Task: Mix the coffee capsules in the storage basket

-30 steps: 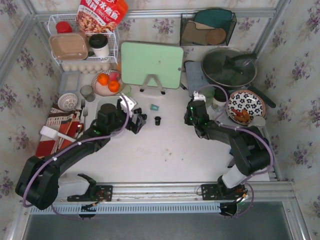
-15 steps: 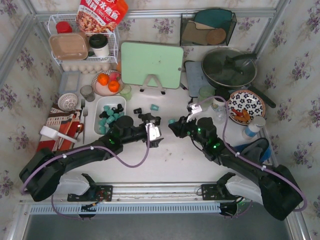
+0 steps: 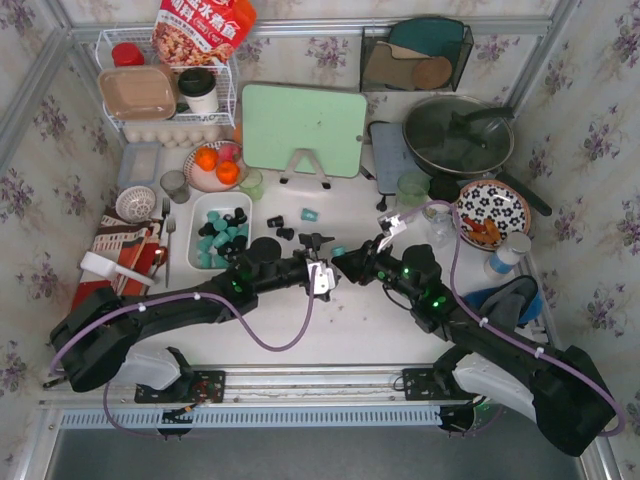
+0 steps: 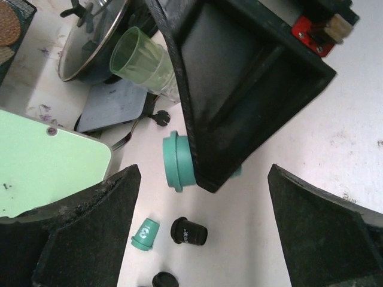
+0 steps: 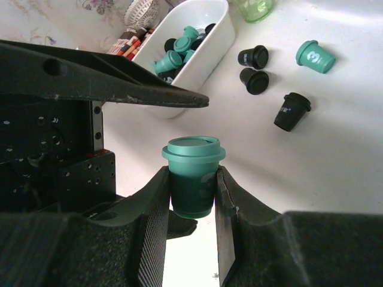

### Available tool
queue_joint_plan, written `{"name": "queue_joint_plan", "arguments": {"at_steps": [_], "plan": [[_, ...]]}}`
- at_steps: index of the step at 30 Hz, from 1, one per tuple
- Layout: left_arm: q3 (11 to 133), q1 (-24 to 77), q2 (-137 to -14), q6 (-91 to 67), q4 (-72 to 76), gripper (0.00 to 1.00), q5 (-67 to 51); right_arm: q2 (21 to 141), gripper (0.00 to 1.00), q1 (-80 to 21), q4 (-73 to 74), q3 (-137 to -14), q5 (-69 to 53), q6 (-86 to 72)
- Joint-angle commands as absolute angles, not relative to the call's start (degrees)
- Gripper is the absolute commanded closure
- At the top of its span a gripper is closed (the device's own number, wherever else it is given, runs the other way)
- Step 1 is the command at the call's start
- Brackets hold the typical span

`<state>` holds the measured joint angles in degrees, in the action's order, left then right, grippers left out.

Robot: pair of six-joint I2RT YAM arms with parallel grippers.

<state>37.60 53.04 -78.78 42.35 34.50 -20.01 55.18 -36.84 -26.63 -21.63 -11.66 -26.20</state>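
Observation:
A teal coffee capsule stands upright between my right gripper's fingers, which are shut on its body above the table. In the top view that gripper meets my left gripper at the table's centre. My left gripper is open, its jaws wide on either side of the right gripper's tip and the held capsule. The storage basket, a white dish, lies to the left with teal and black capsules inside. Loose capsules lie beside it: a teal one and black ones.
A green cutting board stands on a holder at the back. A translucent green cup, a lidded pan and a plate of food sit at the right. A wire rack and oranges are at the back left.
My right gripper has come from the right with the teal capsule to the centre. My left arm has stretched right from the basket until its open jaws flank the right gripper's tip.

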Motion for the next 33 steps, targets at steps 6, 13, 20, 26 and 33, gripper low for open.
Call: {"name": "queue_joint_plan", "arguments": {"at_steps": [6,13,20,26,33], "plan": [[39.1,55.64,-80.56,44.34,39.2,0.2,-15.02,55.6,0.89,-37.7,-29.71,-21.77,-12.74,-28.0],[39.43,56.25,-80.6,44.66,38.53,0.56,-13.15,55.83,0.82,-37.7,-29.91,-21.93,-13.21,-28.87],[37.28,56.25,-80.59,43.51,40.35,0.68,-10.11,55.3,0.5,-37.71,-24.13,-23.73,-8.41,-28.52],[34.05,54.49,-77.7,40.77,39.95,0.69,-6.53,54.0,0.39,-37.7,-15.9,-27.83,-1.66,-26.95],[34.13,44.91,-72.55,27.22,32.32,0.69,5.78,60.84,0.45,-37.7,-9.2,-34.09,7.35,-26.33]]}}
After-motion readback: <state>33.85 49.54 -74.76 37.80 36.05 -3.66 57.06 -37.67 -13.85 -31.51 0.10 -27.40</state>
